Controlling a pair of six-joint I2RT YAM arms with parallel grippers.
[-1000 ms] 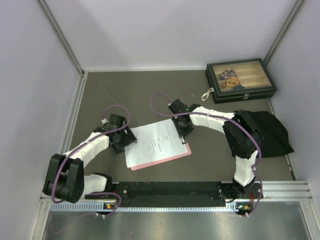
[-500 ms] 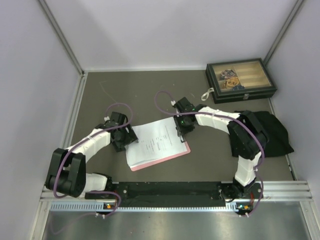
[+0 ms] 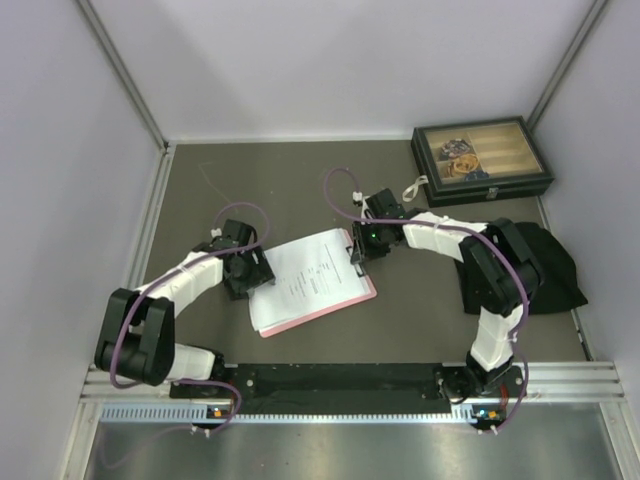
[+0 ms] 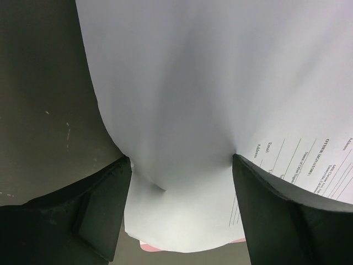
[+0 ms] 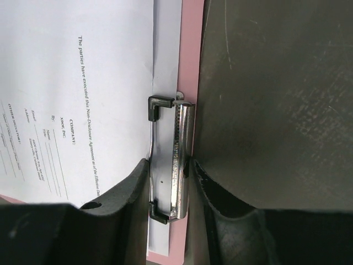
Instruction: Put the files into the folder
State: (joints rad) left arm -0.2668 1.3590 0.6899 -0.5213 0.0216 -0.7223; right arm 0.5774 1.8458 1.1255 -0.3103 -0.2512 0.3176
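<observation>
The files lie stacked on the pink folder in the middle of the dark table. The top sheet carries sparse print. My right gripper is at the folder's right short edge, shut on its metal clip. The sheets' top edge lies under that clip, with pink board beside it. My left gripper is on the stack's left end, open. Its fingers stand wide apart on the paper, which bulges up between them. A pink corner peeks out below.
A dark box with a glass lid stands at the back right, a white looped tag beside it. A black cloth lies at the right by the right arm. Lilac walls close in the table on three sides.
The right gripper has moved slightly across the table, holding the clip, and the folder with its sheets has shifted a little with it. The left gripper has barely moved on the paper.
</observation>
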